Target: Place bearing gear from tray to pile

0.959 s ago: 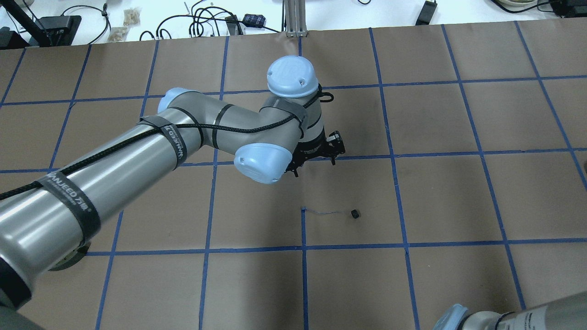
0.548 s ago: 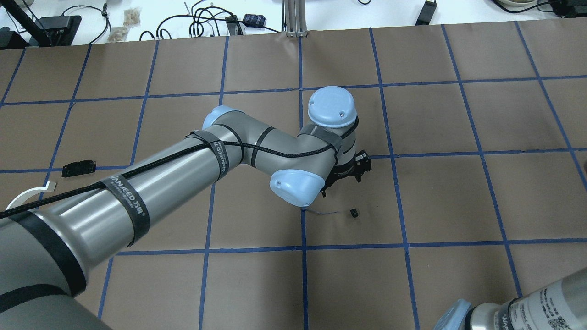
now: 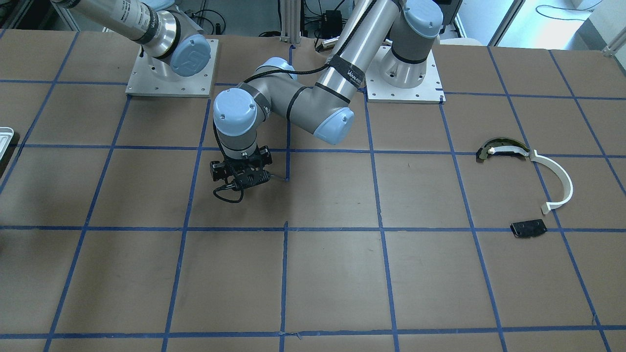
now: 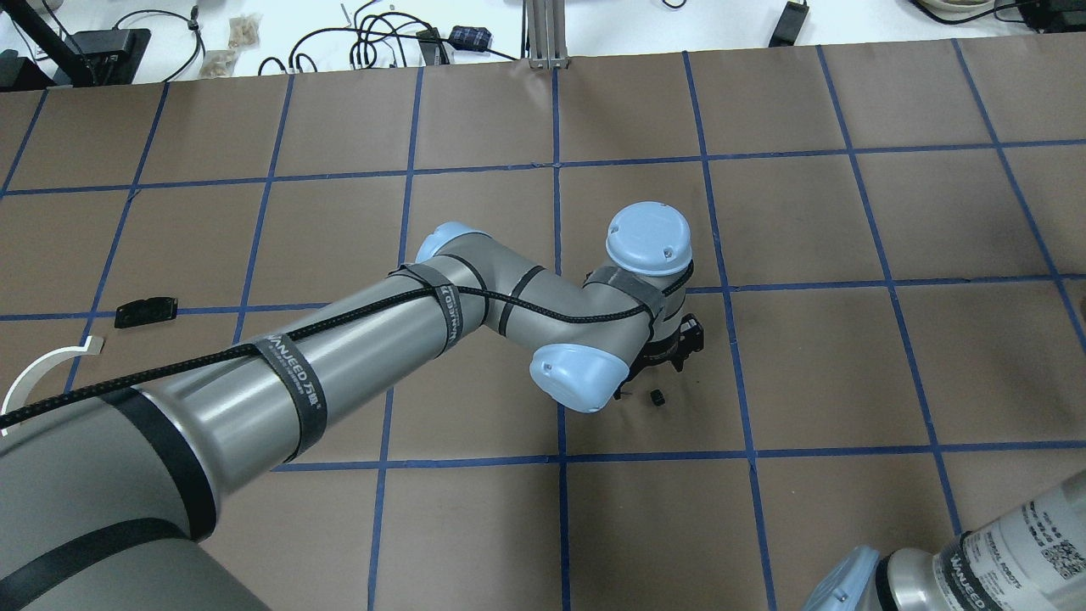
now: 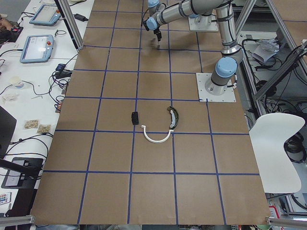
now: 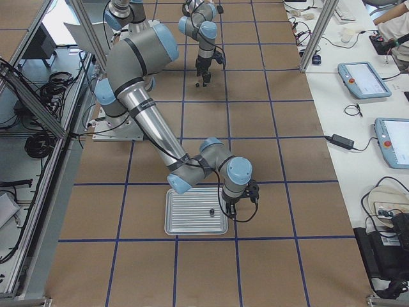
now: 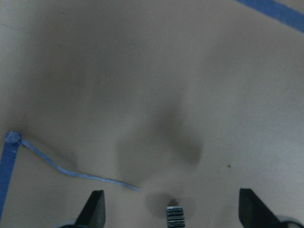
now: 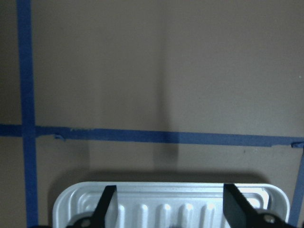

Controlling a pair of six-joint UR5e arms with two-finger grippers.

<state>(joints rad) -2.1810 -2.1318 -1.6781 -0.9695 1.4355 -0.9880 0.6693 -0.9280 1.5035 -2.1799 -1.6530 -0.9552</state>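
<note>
Bearing gear, a small black ribbed cylinder, lies on your brown paper-covered tabletop with its blue tape grid. Your left two-finger end effector hangs just over it, fingers spread wide; in the wrist view the gear sits between them, touching neither. Your right end effector is likewise spread, above the near rim of the pale silver ribbed tray. You find the pile well apart from the gear: a white curved arc strip, a dark curved piece with a pale band and a small flat black plate
</note>
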